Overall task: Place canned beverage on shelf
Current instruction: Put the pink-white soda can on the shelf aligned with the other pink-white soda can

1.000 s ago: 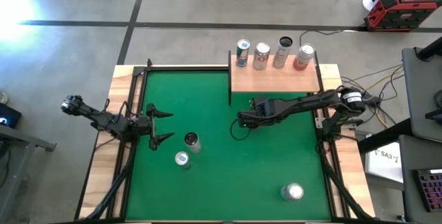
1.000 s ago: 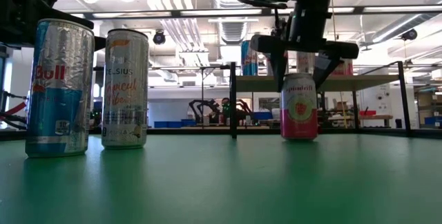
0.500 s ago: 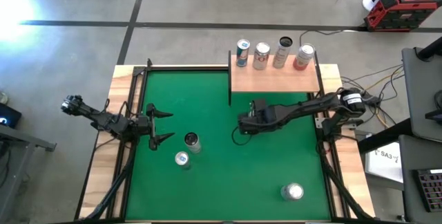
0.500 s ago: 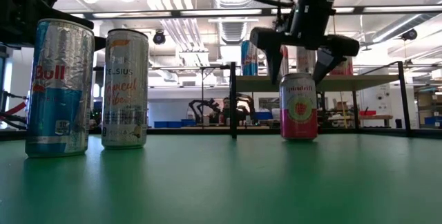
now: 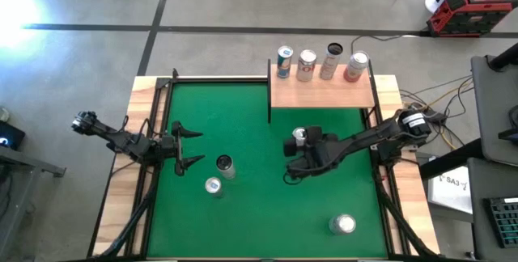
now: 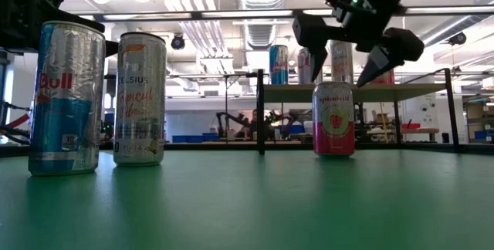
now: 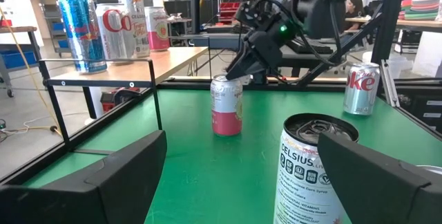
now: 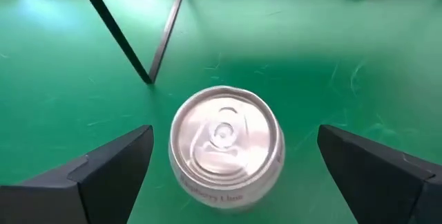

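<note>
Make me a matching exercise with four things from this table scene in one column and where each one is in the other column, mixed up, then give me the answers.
Things:
1. pink can
2. Diet Coke can
3. Red Bull can
4. shelf

Places:
A. at the table's far edge, carrying four cans
B. directly below the open right hand
C. alone near the table's front right corner
D. beside the Celsius can, in front of the left hand

Pairs: 1-B, 2-C, 3-D, 4-A
</note>
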You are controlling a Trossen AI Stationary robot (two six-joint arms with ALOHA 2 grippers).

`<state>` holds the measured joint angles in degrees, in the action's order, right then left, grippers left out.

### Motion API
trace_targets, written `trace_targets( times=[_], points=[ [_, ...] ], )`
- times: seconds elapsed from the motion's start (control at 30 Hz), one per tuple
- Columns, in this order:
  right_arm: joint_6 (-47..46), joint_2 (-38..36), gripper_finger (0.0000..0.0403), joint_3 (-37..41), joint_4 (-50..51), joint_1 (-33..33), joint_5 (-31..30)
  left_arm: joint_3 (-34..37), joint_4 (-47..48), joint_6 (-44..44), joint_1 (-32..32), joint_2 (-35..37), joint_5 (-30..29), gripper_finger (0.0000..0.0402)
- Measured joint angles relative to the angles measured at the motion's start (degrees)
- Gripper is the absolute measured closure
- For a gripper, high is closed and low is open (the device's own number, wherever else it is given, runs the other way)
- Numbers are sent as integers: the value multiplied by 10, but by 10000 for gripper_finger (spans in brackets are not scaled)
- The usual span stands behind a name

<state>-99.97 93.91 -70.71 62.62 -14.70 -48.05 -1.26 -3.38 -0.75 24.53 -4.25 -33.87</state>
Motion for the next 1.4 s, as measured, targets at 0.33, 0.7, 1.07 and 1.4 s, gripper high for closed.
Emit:
trace_targets(
  times=[0.33, 0.7, 1.07, 1.4],
  points=[
    [-44, 0, 3, 47, -39, -37, -46, 0, 0, 0, 0, 0, 0, 41],
    [5, 0, 3, 105, -151, -52, -73, 0, 0, 0, 0, 0, 0, 41],
    [31, 1, 3, 147, -188, -41, -78, 0, 0, 0, 0, 0, 0, 41],
    [53, 67, 3, 123, -212, -10, -92, 0, 0, 0, 0, 0, 0, 41]
  ],
)
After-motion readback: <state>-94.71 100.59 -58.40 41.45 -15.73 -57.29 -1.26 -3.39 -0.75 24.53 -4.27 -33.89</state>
